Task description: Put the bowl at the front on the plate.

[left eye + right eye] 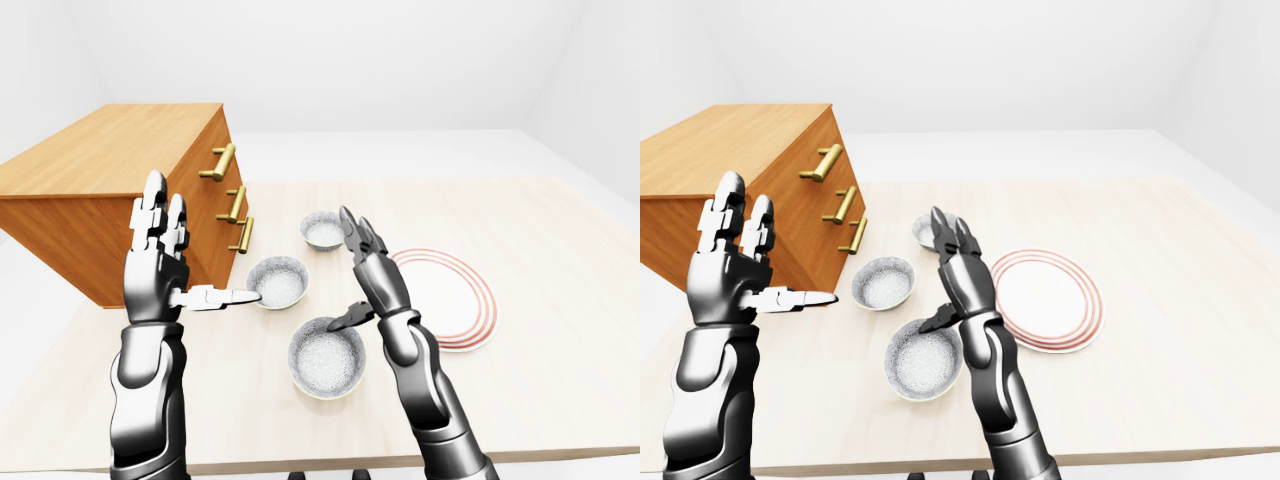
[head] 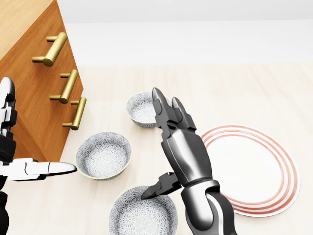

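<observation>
Three speckled grey bowls stand on the light wooden table. The nearest bowl [image 1: 325, 362] is lowest in the left-eye view, a second bowl [image 1: 279, 282] lies up and left of it, and a third bowl [image 1: 322, 231] is farthest. A white plate with red rings [image 1: 452, 300] lies to the right of the bowls, with nothing on it. My right hand [image 1: 340, 270] is open and upright between the nearest bowl and the plate, its thumb [image 2: 155, 188] over that bowl's upper rim. My left hand [image 1: 204, 242] is open and raised at the left, its thumb pointing toward the second bowl.
A wooden dresser [image 1: 110, 170] with three brass handles [image 1: 233, 203] stands on the table at the left, close to the second bowl. The table's near edge [image 1: 560, 455] runs along the bottom of the left-eye view.
</observation>
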Controlling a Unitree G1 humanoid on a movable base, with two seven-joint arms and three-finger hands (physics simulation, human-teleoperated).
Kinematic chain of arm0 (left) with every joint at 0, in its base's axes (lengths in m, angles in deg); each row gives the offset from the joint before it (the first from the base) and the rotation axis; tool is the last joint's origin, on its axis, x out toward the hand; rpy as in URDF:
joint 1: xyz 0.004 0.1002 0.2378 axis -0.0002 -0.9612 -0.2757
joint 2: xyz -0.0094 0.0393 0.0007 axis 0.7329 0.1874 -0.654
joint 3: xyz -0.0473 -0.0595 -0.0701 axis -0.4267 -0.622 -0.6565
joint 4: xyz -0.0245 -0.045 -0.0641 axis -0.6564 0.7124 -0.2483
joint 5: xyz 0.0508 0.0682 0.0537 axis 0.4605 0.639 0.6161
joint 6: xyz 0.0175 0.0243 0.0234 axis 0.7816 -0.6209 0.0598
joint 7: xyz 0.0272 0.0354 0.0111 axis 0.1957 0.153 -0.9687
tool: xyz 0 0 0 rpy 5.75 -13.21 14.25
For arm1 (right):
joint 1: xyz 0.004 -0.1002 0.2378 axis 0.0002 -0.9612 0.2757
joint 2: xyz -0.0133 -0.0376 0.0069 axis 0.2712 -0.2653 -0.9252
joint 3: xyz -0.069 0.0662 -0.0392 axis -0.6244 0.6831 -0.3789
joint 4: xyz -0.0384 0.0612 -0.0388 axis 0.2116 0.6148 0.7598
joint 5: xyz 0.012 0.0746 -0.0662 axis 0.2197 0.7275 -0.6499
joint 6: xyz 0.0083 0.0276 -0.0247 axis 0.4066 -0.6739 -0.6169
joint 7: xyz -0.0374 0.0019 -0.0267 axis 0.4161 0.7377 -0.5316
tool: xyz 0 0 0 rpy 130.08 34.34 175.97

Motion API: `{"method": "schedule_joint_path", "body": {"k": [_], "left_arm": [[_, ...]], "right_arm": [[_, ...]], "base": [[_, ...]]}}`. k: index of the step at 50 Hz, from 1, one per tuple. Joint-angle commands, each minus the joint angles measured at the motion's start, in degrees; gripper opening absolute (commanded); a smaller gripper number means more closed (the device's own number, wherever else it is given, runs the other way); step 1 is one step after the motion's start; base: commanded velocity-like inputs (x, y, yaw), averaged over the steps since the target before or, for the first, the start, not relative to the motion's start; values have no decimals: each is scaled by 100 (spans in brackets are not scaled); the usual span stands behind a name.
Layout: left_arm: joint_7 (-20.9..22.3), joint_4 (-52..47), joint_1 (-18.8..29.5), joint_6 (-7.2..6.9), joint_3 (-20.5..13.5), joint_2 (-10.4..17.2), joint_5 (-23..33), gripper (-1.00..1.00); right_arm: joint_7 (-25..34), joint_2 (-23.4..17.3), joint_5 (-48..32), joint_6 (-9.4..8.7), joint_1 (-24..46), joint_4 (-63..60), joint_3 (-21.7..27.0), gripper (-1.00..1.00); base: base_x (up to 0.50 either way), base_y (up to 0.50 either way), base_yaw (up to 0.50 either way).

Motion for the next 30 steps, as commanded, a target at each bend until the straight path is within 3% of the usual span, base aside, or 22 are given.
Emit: {"method": "schedule_joint_path", "body": {"k": [1,30], "left_arm": [[2,29,8,0,-8,6,-1,100],[18,147,-17,0,11,-10,16,100]], "right_arm": [[-233,-40,-108,0,-11,234,31,100],[-467,-11,-386,0,-250,636,-89,100]], "base": [[0,0,0],[0,0,0]]}}
